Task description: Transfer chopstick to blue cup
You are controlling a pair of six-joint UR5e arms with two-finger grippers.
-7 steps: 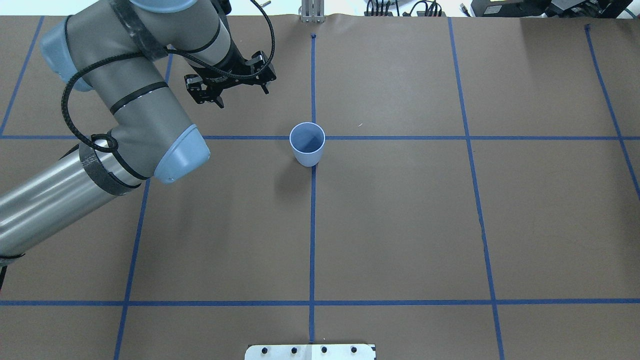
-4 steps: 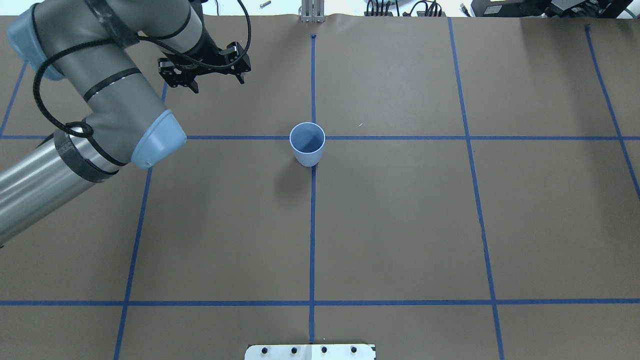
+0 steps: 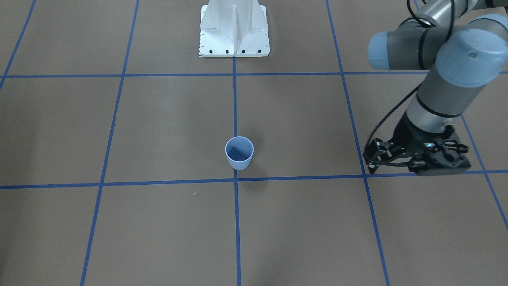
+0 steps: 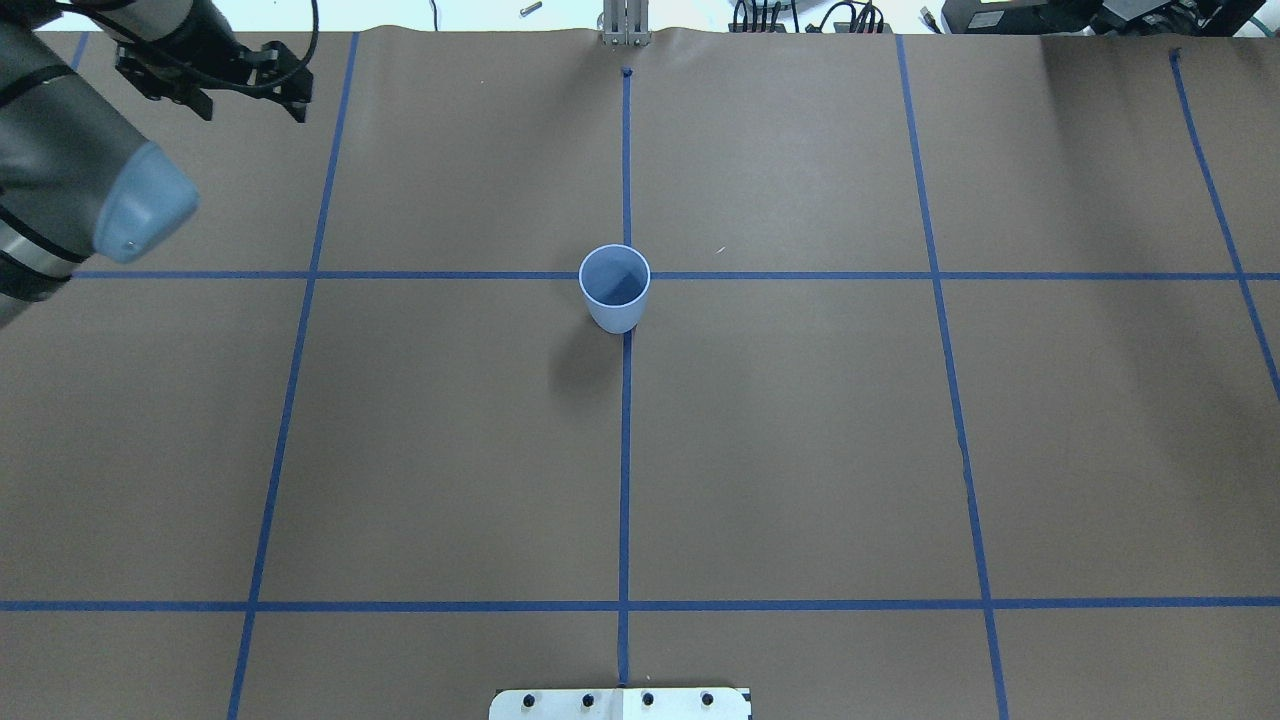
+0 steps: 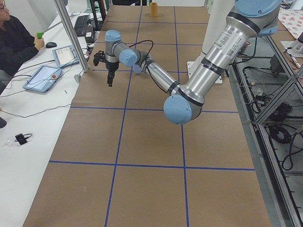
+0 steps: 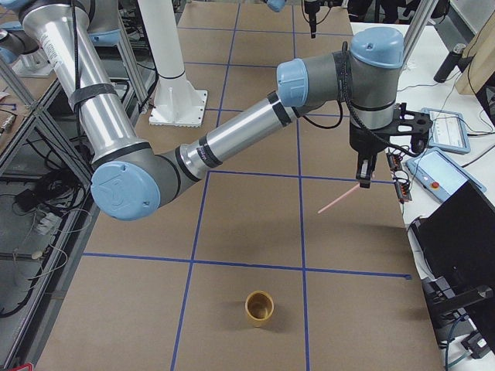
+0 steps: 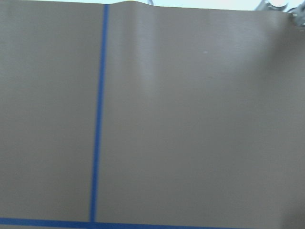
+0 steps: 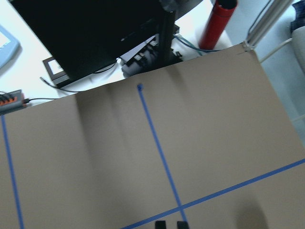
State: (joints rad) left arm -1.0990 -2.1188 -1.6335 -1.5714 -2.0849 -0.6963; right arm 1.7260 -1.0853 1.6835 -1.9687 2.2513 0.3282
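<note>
Pale blue cup, tapered; thin straight chopstick perhaps touches right gripper.

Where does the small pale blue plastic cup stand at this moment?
In the overhead view the small pale blue plastic cup stands upright at the crossing of two blue tape lines at mid-table, far from the left gripper.

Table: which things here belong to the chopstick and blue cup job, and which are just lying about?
Job:
chopstick
blue cup
right end effector, at the chopstick's end

Lying about:
yellow cup
whitish fleck
</note>
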